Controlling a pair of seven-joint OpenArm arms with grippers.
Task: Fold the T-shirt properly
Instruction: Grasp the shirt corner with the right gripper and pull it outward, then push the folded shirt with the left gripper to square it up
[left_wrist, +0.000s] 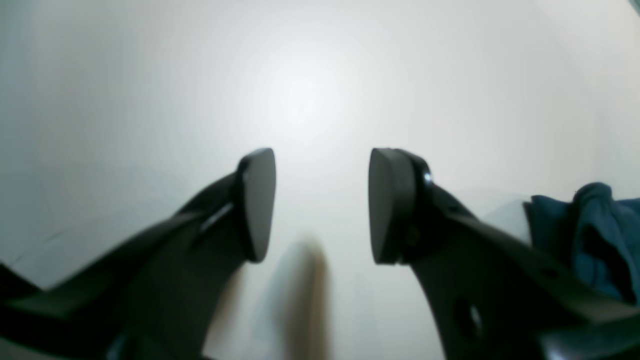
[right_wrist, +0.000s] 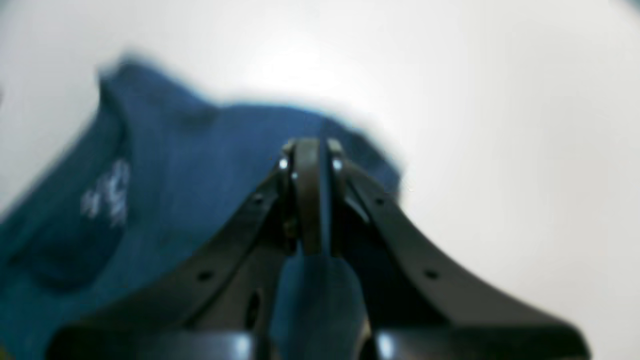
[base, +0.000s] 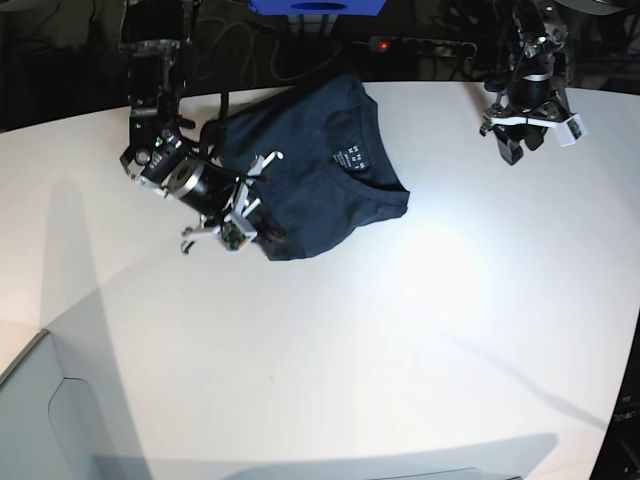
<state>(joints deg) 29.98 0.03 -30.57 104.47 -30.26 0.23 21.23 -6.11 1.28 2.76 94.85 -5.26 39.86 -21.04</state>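
End effector count is two: the right end effector (right_wrist: 312, 200) is shut and empty above the single T-shirt (base: 315, 170), while the left end effector (left_wrist: 322, 205) is spread wide and grips nothing. One navy T-shirt lies crumpled on the white desk (base: 400, 340) toward its far edge, white label print showing inside the collar. Right arm is raised and slanted over the shirt's edge; left arm hangs raised above bare desk, well apart from the shirt.

Your left tool (left_wrist: 322, 205) has 2 matte black fingers ending in flat grey rounded pads (left_wrist: 260, 200). Your right tool (right_wrist: 312, 200) shows black curved arms with small silver screws and round holes. From the base view, both arms are black with white brackets.
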